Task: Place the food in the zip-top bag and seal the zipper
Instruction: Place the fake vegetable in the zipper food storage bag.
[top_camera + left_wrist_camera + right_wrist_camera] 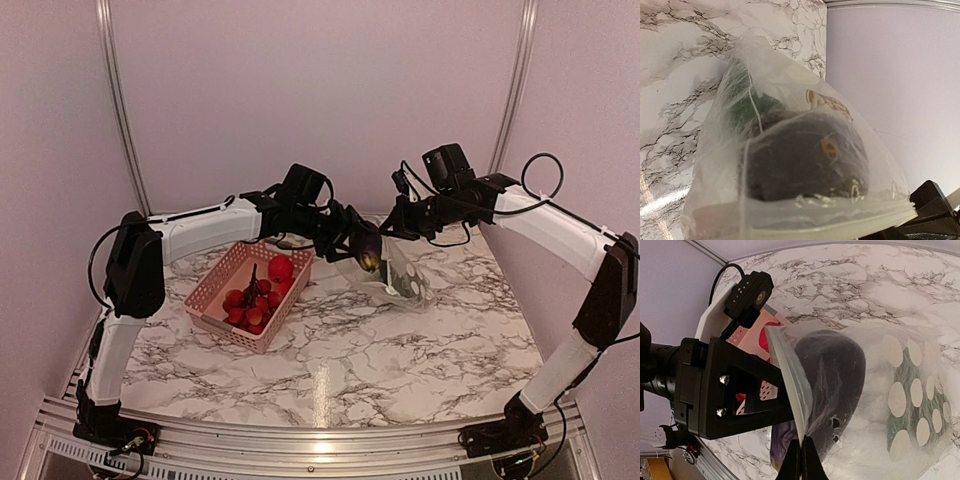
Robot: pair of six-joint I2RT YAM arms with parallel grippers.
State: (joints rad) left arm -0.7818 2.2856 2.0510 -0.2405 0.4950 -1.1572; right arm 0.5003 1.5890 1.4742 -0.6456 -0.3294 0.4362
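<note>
So the table (pixel 350 350) is a white marble-look top with grey veins, and there's a bright glare streak near the front edge. The only thing clearly sitting flat on it is a pink lattice basket (pixel 212 295), over on the left half and turned at an angle, with red toy food (pixel 280 268) piled inside. Right of center, toward the back, the low end of a clear bag (pixel 405 280) comes down to the surface. Can't tell if it actually rests there or just hangs above it.
</note>
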